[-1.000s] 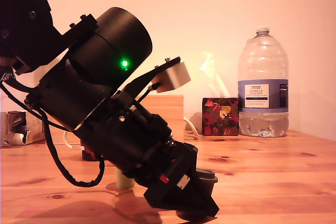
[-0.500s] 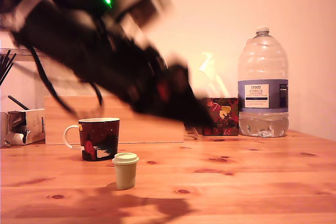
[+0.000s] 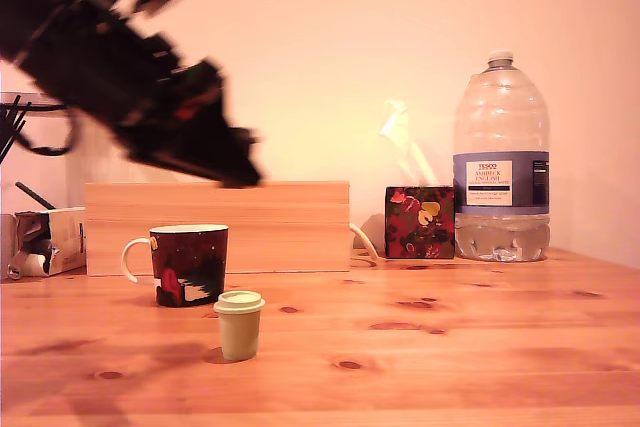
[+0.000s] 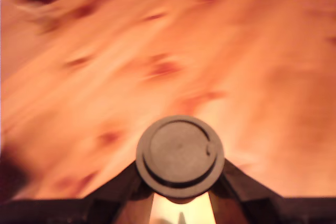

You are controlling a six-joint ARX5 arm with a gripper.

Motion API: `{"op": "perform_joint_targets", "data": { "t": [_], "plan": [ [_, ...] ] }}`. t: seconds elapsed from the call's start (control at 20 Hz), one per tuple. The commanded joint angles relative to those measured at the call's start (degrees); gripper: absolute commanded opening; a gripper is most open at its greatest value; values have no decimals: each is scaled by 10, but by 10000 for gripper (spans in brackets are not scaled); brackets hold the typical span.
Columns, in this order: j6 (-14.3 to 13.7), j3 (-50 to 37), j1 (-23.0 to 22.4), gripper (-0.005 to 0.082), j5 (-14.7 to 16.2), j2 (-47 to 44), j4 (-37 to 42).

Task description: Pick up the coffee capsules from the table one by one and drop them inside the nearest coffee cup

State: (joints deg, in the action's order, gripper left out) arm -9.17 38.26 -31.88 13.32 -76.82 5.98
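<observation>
In the exterior view my gripper is motion-blurred, high in the air above and slightly right of the coffee cup, a dark mug with a red and white pattern and a white handle. The wrist view shows the dark brown coffee capsule, ring-marked lid facing the camera, clamped between my two dark fingers over the blurred table. A pale green capsule stands upright on the table, just in front of the mug and to its right in the exterior view.
A long wooden box lies behind the mug. A patterned tissue box and a large water bottle stand at the back right of the exterior view. A torn carton and dark sticks sit at the left edge.
The arm rose from low at the table's front and swung up and to the exterior view's left, carrying the brown capsule. The mug and green capsule came into sight.
</observation>
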Motion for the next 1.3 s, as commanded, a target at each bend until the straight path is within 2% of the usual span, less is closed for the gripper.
{"op": "perform_joint_targets", "data": {
  "t": [0.0,0.15,0.25,0.5,0.9,1.25],
  "plan": [
    [-3,-11,23,178,-7,6,-1],
    [-4,-11,74,178,-23,9,-2],
    [-14,-11,100,178,-25,9,0],
    [-18,-9,137,178,-25,8,35],
    [-18,54,153,178,-27,-13,-8],
    [-18,226,153,180,-26,-142,-148]
  ]
}}
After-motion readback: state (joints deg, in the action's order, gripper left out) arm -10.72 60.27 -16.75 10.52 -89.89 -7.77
